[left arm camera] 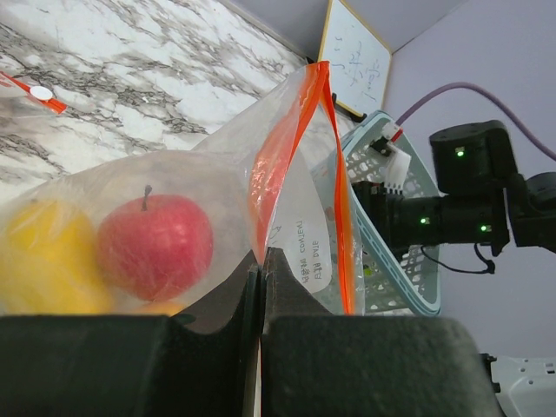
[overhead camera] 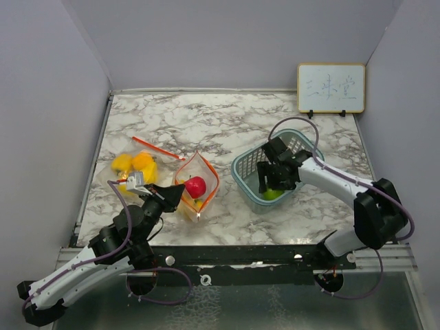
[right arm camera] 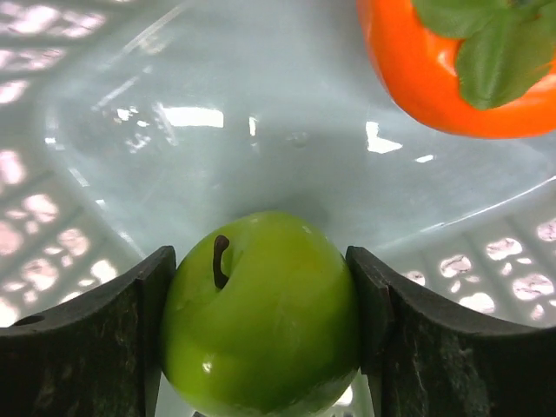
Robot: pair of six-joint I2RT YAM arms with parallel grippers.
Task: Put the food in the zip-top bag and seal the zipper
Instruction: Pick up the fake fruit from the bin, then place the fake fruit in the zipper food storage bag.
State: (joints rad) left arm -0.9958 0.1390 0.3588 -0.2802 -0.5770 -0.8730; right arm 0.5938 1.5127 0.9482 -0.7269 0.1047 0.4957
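The clear zip-top bag [overhead camera: 204,180] with an orange zipper stands open at the table's middle, a red apple [overhead camera: 196,186] and a yellow fruit [left arm camera: 39,261] inside. My left gripper [overhead camera: 173,194] is shut on the bag's edge [left arm camera: 261,252] and holds it up. My right gripper [overhead camera: 273,185] is down in the teal mesh basket [overhead camera: 247,167], its fingers [right arm camera: 148,295] closed on a green apple [right arm camera: 261,313]. An orange fruit [right arm camera: 452,61] with green leaves lies beside it in the basket.
A second clear bag with yellow and orange fruits [overhead camera: 135,166] lies at the left. A small whiteboard [overhead camera: 331,88] stands at the back right. Grey walls enclose the marble table [overhead camera: 206,124].
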